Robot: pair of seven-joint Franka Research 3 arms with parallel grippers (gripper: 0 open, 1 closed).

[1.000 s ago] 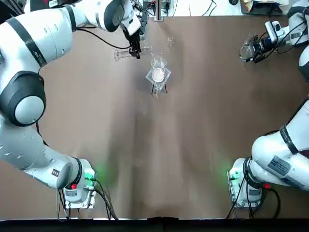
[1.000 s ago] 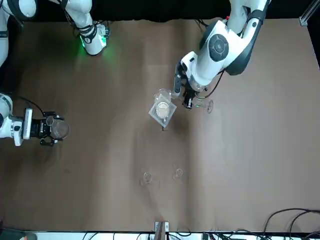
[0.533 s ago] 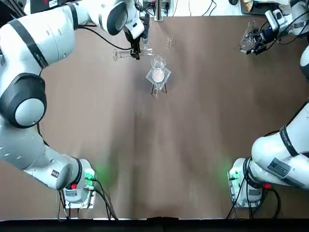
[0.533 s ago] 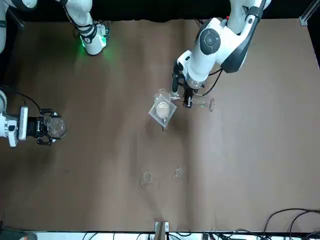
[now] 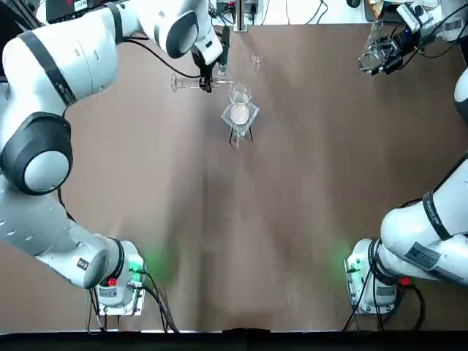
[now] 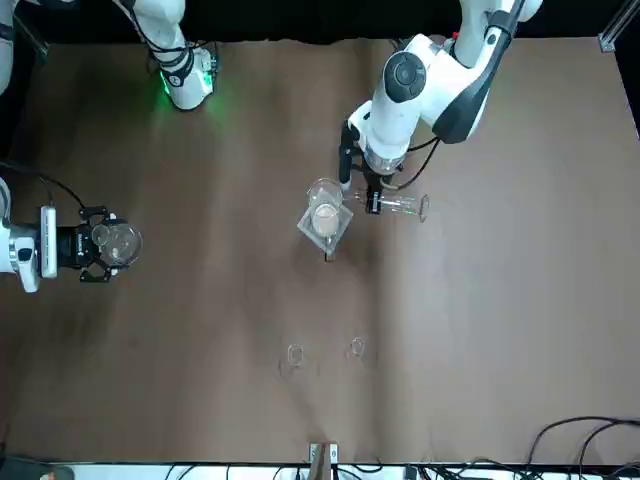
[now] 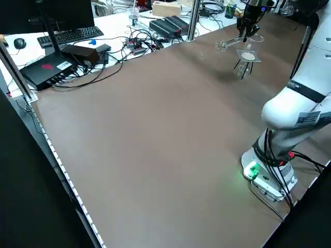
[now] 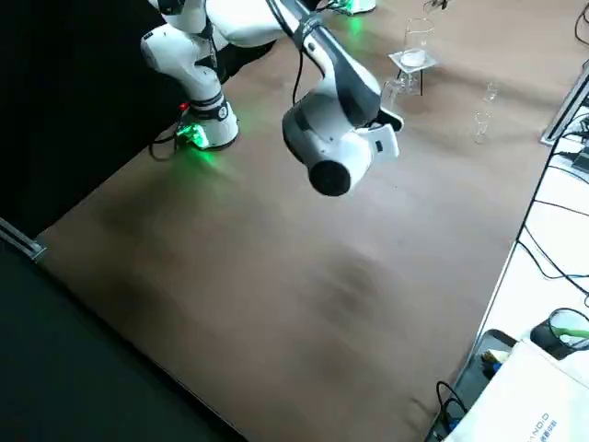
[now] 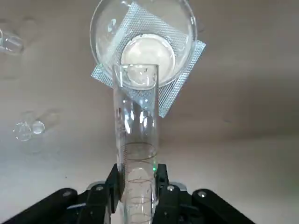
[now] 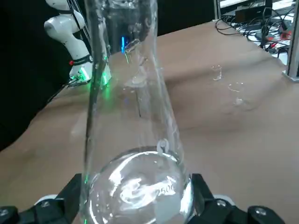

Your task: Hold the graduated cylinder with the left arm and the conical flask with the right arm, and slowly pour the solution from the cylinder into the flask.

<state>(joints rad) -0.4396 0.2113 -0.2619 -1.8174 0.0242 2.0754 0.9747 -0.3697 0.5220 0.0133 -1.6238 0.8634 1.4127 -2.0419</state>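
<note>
Graduated cylinder (image 5: 184,82) clamped in left gripper (image 5: 207,79), 11 o'clock on table. Conical flask (image 5: 371,58) gripped by right gripper (image 5: 391,58), 2 o'clock; flask print seemingly "250".

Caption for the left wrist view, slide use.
Left gripper clamping the graduated cylinder, beaker beyond its mouth.
</note>
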